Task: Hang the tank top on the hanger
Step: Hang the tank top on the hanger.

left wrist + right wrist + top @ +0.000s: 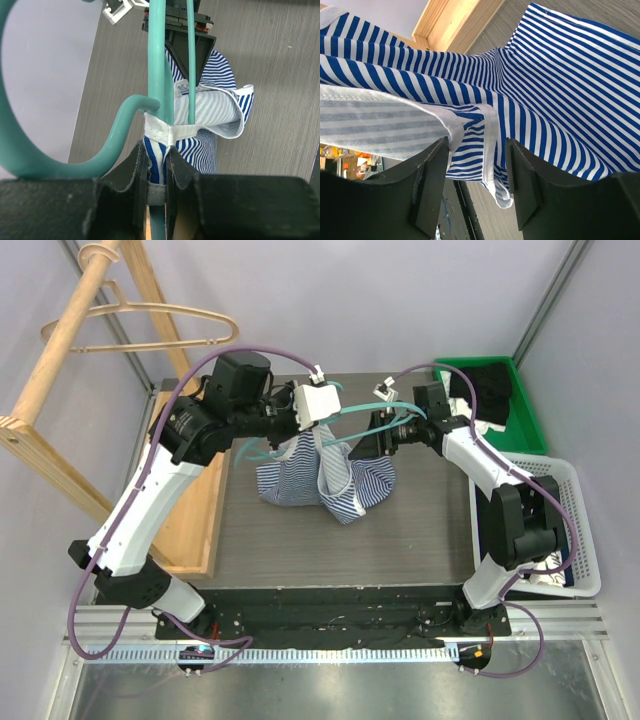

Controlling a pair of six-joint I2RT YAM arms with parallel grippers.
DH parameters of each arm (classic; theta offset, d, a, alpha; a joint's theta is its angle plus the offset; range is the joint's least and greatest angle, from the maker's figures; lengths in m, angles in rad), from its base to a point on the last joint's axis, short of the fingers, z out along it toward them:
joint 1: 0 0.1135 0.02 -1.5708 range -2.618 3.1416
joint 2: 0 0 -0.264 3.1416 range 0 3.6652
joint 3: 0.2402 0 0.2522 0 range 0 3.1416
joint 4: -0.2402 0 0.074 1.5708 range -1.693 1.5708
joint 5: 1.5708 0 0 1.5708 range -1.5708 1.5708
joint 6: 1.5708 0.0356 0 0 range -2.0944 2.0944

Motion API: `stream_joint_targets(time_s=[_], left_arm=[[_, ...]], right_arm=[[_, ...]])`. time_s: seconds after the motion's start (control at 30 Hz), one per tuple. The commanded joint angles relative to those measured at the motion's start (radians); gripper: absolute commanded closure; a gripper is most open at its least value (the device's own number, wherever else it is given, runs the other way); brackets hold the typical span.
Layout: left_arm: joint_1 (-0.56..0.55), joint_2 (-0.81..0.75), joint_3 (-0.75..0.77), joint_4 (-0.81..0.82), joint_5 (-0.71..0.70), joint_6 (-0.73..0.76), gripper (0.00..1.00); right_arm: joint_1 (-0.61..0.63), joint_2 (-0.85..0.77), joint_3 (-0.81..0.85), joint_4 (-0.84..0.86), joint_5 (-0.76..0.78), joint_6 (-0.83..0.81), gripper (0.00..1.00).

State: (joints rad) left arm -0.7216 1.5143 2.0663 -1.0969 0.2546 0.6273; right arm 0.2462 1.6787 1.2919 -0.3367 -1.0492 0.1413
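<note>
The tank top (322,478), navy-and-white striped with white trim, hangs bunched above the grey table (420,540). My left gripper (156,150) is shut on the teal hanger (156,60) together with a strap of the tank top (215,105); in the top view the left gripper (292,432) holds both up at the garment's top. The hanger's hook (35,155) curls to the left. My right gripper (477,145) is open, its jaws on either side of a white-trimmed hem of the tank top (555,85), with a gap still showing. It reaches in from the right (373,437).
A tan wooden hanger (150,325) hangs on a wooden rack (60,350) at the back left. A wooden frame (195,525) lines the table's left side. A green bin (525,390) with a black garment and a white basket (570,530) stand on the right.
</note>
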Motion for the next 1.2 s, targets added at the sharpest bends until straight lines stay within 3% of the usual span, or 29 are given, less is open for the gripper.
stream_joint_targets(time_s=[0.0,0.77,1.0,1.17], left_arm=[[0.004,-0.008,0.037,0.06,0.014,-0.02,1.0],[0.002,-0.008,0.018,0.06,0.018,-0.021,1.0],[0.002,-0.006,0.017,0.058,0.02,-0.021,1.0],[0.002,-0.016,0.0,0.055,0.009,-0.015,1.0]], right_arm=[[0.019,-0.013,0.029,0.005,-0.006,-0.023,0.45],[0.022,-0.043,0.038,0.042,-0.081,0.021,0.51],[0.024,-0.028,0.041,0.044,-0.022,0.021,0.9],[0.016,-0.034,0.049,0.008,0.046,-0.022,0.99]])
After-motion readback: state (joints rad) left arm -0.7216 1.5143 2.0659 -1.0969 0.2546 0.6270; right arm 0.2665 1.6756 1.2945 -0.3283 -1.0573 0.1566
